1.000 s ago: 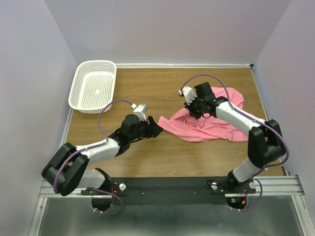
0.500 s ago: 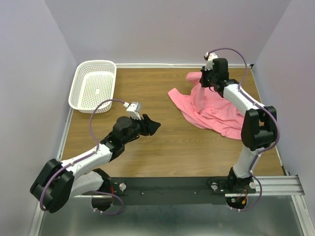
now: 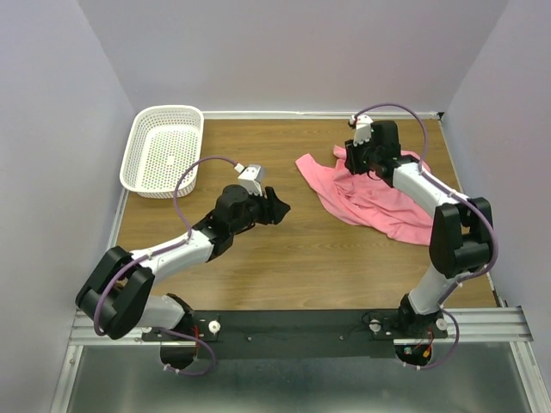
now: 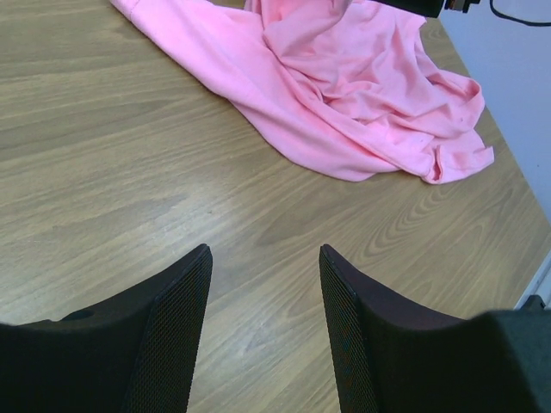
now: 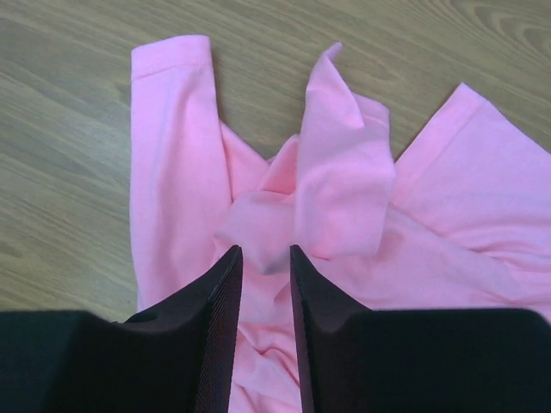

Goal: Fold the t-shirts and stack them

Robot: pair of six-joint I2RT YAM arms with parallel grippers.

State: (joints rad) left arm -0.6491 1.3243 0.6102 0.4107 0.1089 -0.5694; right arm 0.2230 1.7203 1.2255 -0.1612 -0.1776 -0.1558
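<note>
One rumpled pink t-shirt point(image 3: 374, 200) — directly beneath the right claw point(image 5: 265, 255).

t-shirt point(image 3: 379, 194): soft matt cloth | table point(image 3: 301, 258): smooth wood | basket point(image 3: 168, 159): perforated plastic

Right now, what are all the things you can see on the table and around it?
t-shirt: one, salmon pink, crumpled on the table's far right part
basket: one, white, far left corner of the table
table: one, brown wood, under everything
left pincer: one, black, open, over bare wood mid-table
right pincer: one, black, jaws narrowly apart at the t-shirt's bunched fabric; grip unclear
</note>
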